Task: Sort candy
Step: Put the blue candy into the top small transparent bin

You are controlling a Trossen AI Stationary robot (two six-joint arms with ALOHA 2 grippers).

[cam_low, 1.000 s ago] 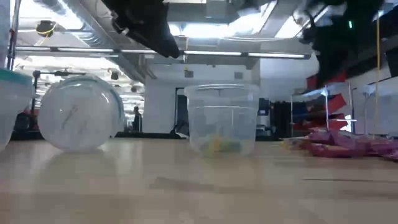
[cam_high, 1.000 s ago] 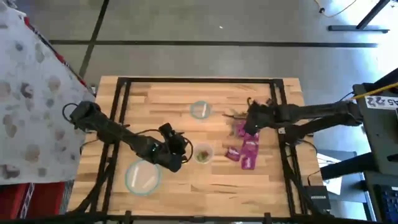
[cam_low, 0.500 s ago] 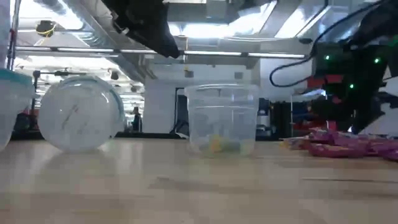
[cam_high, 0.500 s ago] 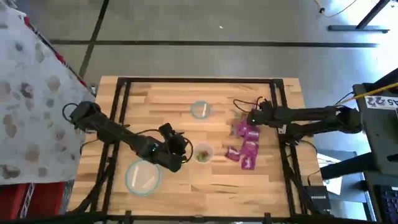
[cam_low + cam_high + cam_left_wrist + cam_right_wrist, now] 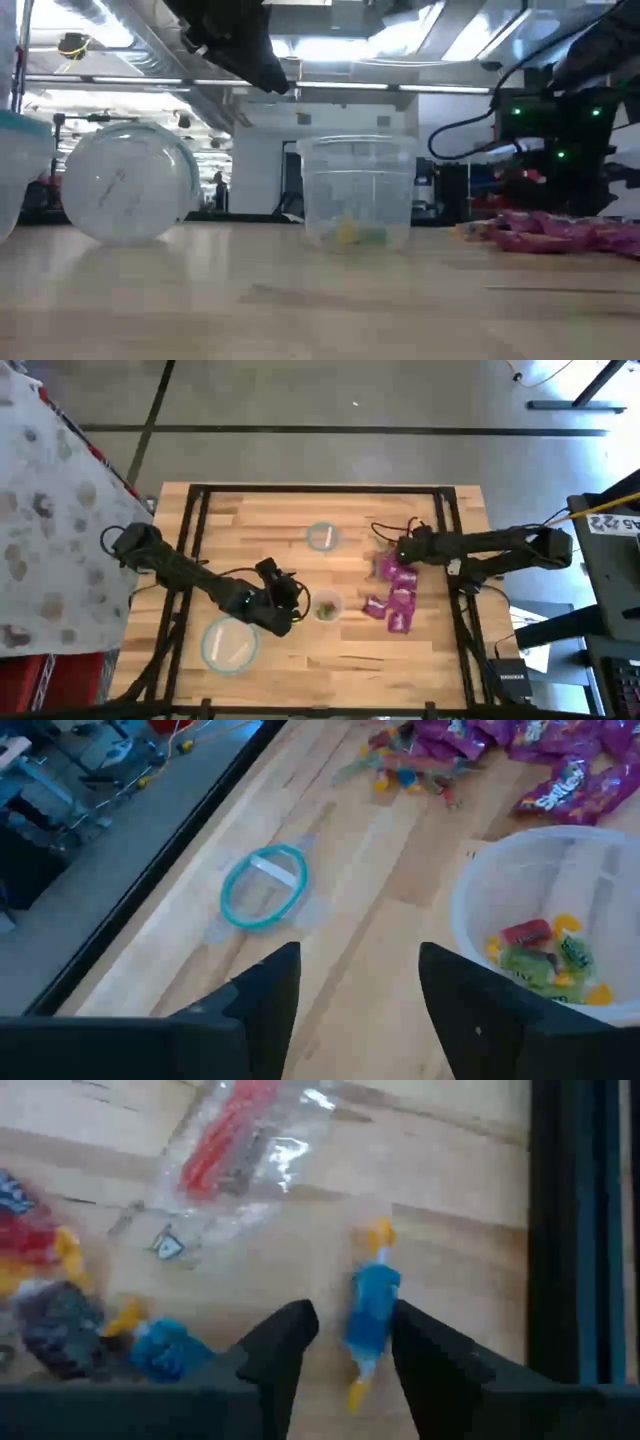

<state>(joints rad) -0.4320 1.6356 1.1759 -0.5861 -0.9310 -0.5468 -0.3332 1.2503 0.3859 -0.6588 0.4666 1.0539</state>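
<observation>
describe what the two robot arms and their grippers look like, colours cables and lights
Both arms are dark, jointed links. The left gripper has two black, blunt, wedge-shaped fingers; the right gripper has the same. Thin black cables loop off the right arm near its wrist, and green lights glow on it in the low view.

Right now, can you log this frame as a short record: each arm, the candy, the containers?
left gripper: open, holding nothing, beside the clear cup
right gripper: low over the table's far right, a blue wrapped candy between its jaws; grip not confirmed
purple packets: loose on the wood, right of centre
clear cup: a few mixed sweets inside
teal-rimmed bowls: one at the far middle, one near left
</observation>
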